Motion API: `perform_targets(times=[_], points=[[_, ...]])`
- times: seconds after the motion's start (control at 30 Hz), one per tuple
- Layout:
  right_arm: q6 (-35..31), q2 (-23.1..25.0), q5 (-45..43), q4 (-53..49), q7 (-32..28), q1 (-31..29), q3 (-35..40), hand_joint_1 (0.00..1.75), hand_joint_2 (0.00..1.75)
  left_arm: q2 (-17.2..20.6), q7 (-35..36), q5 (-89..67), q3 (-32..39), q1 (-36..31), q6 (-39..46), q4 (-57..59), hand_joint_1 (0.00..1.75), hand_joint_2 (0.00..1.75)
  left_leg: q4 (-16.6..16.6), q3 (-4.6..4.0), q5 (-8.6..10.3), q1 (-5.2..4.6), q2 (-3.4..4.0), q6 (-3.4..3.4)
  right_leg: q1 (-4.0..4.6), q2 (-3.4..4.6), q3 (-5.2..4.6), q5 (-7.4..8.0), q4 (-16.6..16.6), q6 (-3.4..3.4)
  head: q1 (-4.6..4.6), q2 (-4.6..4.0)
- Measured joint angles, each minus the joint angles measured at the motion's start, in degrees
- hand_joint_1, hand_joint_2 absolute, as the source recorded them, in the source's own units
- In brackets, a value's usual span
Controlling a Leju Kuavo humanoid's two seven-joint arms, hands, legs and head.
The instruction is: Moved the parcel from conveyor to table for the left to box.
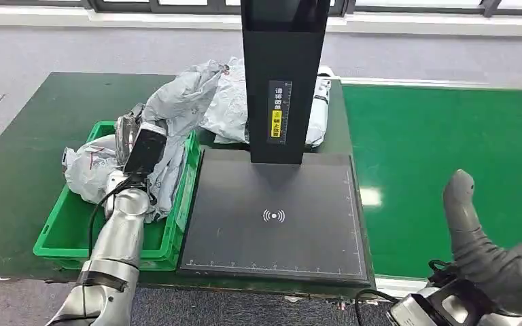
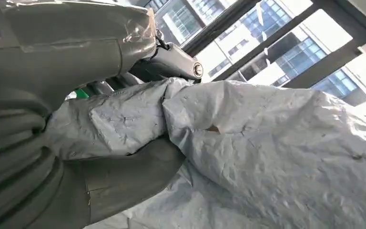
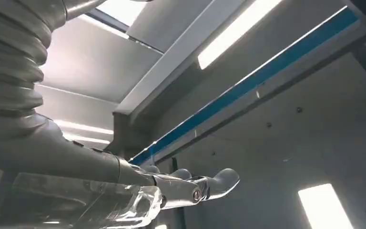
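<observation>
On the dark green table (image 1: 34,136), at its left part, beside the conveyor:

Left hand: the left hand (image 1: 130,129) is over the far end of the green crate (image 1: 180,204), fingers clenched around a fold of the grey parcel (image 1: 177,102). In the left wrist view the thumb (image 2: 128,176) presses the crumpled plastic (image 2: 267,143) from one side and a darker finger (image 2: 171,59) comes over the other side.

Parcel: a wrinkled grey mailing bag, held at the crate's far right corner, its upper part raised above the rim and its lower part hanging down into the crate.

Other bags: a second grey bag (image 1: 92,166) lies inside the crate at its far left corner; more pale bags (image 1: 234,102) are piled on the table behind the black scanner column (image 1: 284,75).

Scanner: a flat black pad (image 1: 272,217) with a white wireless mark, just beside the crate's right wall, at the table's near edge.

Conveyor: the bright green belt (image 1: 435,136) runs along the table's right edge.

Right hand: the right hand (image 1: 479,238) is raised over the near edge of the belt, released, holding nothing; in the right wrist view its fingers (image 3: 219,183) point out straight below the ceiling.
</observation>
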Motion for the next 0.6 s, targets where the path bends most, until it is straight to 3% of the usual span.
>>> perform_targets(times=[0.17,0.4,0.6], points=[[0.0,0.0,-0.1,0.0,0.0,0.0,0.0,0.0,1.75,0.3,1.4,-0.4,0.7,-0.4,1.6,1.0,1.75,1.75,0.0,0.01,0.0,0.0,0.01,0.0,0.0,0.01,0.0,0.0,0.0,0.0,0.0,0.02],[0.0,0.0,-0.5,0.1,0.0,0.0,0.0,0.0,1.75,1.4,12.5,-14.4,3.4,-0.5,20.2,1.6,1.75,1.75,0.0,0.01,0.0,0.04,0.0,-0.01,0.04,0.01,0.0,0.0,0.0,-0.01,0.0,0.02],[0.0,0.0,-0.5,0.3,0.0,0.0,0.0,0.0,1.75,1.9,14.1,-17.0,4.9,-0.5,21.6,1.6,1.75,1.75,0.0,-0.02,0.0,0.03,-0.01,0.0,0.04,-0.04,0.01,-0.01,0.0,-0.01,0.0,0.02]])
